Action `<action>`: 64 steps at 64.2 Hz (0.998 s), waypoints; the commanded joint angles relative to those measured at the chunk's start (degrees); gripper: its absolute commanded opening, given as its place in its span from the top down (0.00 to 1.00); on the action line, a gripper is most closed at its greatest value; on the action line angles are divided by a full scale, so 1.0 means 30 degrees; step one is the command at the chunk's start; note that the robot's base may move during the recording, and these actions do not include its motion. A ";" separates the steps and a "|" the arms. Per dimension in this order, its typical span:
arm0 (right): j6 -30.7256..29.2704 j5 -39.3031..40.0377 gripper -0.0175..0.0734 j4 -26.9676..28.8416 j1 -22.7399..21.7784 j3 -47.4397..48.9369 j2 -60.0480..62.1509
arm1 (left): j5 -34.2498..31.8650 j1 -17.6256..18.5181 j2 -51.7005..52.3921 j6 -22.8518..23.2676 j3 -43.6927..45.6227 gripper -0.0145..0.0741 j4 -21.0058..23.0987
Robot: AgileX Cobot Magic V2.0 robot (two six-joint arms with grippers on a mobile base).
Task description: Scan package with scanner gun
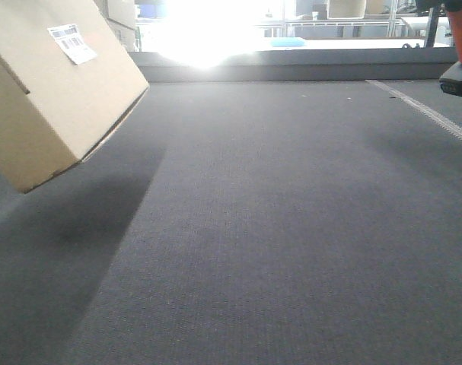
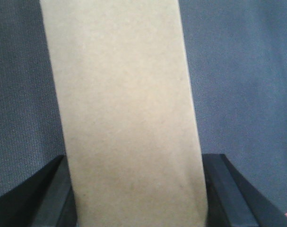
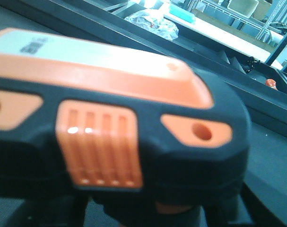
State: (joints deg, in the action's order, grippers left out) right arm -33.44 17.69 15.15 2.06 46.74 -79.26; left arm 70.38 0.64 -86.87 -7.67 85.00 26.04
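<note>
Left jaws are closed on the package (image 2: pixel 129 109), a plain tan cardboard box held between them, tilted clear of the grey counter (image 1: pixel 276 243), white barcode label (image 1: pixel 72 43) on its upturned face. The orange-and-black scanner gun (image 3: pixel 119 123) crowds out the right jaws; they hold it in the air. Presenting step, apparently; next, the scanner's head must face the label.
</note>
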 commanded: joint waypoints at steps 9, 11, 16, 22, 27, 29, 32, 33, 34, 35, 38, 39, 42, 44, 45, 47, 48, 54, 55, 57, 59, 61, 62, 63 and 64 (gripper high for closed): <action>-0.0119 0.0957 0.98 -0.0162 0.0189 0.0237 0.0154 | -0.0138 0.0057 0.0252 -0.0087 0.0044 0.96 0.0239; -0.0119 0.0866 0.98 -0.0162 0.0305 0.0237 0.0154 | -0.0138 0.0057 0.0252 -0.0087 0.0042 0.96 0.0276; -0.0119 0.0741 0.98 -0.0162 0.0783 0.0237 0.0154 | -0.0138 0.0057 0.0252 -0.0087 0.0042 0.96 0.0497; -0.0119 0.0699 0.98 -0.0162 0.1340 0.0237 0.0154 | -0.0138 0.0057 0.0252 -0.0087 0.0042 0.96 0.1207; -0.0119 0.0699 0.98 -0.0162 0.1668 0.0237 0.0154 | -0.0138 0.0057 0.0252 -0.0087 0.0042 0.96 0.1582; -0.0119 0.0699 0.98 -0.0162 0.1773 0.0237 0.0154 | -0.0138 0.0105 0.0252 -0.0087 0.0042 0.96 0.1585; -0.0119 0.0699 0.98 -0.0162 0.1863 0.0237 0.0154 | -0.0138 0.0127 0.0252 -0.0087 0.0042 0.96 0.1585; -0.0119 0.0699 0.98 -0.0162 0.1889 0.0237 0.0154 | -0.0138 0.0127 0.0252 -0.0087 0.0042 0.96 0.1585; -0.0119 0.0699 0.98 -0.0162 0.1889 0.0237 0.0154 | -0.0138 0.0127 0.0252 -0.0087 0.0042 0.96 0.1585; -0.0119 0.0699 0.98 -0.0162 0.1889 0.0237 0.0154 | -0.0138 0.0127 0.0252 -0.0087 0.0042 0.96 0.1585; -0.0119 0.0699 0.98 -0.0162 0.1889 0.0237 0.0154 | -0.0138 0.0125 0.0252 -0.0087 0.0042 0.96 0.1585; -0.0119 0.0699 0.98 -0.0162 0.1889 0.0237 0.0154 | -0.0138 0.0125 0.0252 -0.0087 0.0042 0.96 0.1585; -0.0119 0.0699 0.98 -0.0162 0.1889 0.0237 0.0154 | -0.0138 0.0125 0.0252 -0.0087 0.0042 0.96 0.1585; -0.0119 0.0699 0.98 -0.0162 0.1889 0.0237 0.0154 | -0.0138 0.0125 0.0252 -0.0087 0.0042 0.96 0.1585; -0.0119 0.0699 0.98 -0.0162 0.1889 0.0237 0.0154 | -0.0138 0.0125 0.0252 -0.0087 0.0042 0.96 0.1620; -0.0119 0.0699 0.98 -0.0162 0.1889 0.0237 0.0154 | -0.0138 0.0125 0.0252 -0.0087 0.0042 0.96 0.1620; -0.0119 0.0699 0.98 -0.0162 0.1889 0.0237 0.0154 | -0.0138 0.0125 0.0252 -0.0087 0.0042 0.96 0.1620; -0.0119 0.0699 0.98 -0.0162 0.1889 0.0237 0.0154 | -0.0138 0.0125 0.0252 -0.0087 0.0042 0.96 0.1725; -0.0119 0.0699 0.98 -0.0162 0.1889 0.0237 0.0154 | -0.0138 0.0125 0.0252 -0.0087 0.0042 0.96 0.1725; -0.0119 0.0699 0.98 -0.0162 0.1889 0.0237 0.0154 | -0.0138 0.0125 0.0252 -0.0087 0.0042 0.96 0.1734; -0.0119 0.0699 0.98 -0.0162 0.1889 0.0237 0.0154 | -0.0138 0.0125 0.0252 -0.0087 0.0042 0.96 0.1734; -0.0119 0.0699 0.98 -0.0162 0.1889 0.0237 0.0154 | -0.0138 0.0125 0.0252 -0.0087 0.0042 0.96 0.1734; -0.0119 0.0699 0.98 -0.0162 0.1889 0.0237 0.0154 | -0.0138 0.0125 0.0252 -0.0087 0.0042 0.96 0.1734; -0.0119 0.0699 0.98 -0.0162 0.1889 0.0237 0.0154 | -0.0138 0.0125 0.0252 -0.0087 0.0042 0.96 0.1734; -0.0119 0.0699 0.98 -0.0162 0.1889 0.0237 0.0154 | -0.0138 0.0125 0.0252 -0.0087 0.0042 0.96 0.1734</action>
State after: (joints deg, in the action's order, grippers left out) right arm -33.44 15.88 14.92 7.69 46.74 -79.26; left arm 70.27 0.64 -86.87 -7.67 85.00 29.69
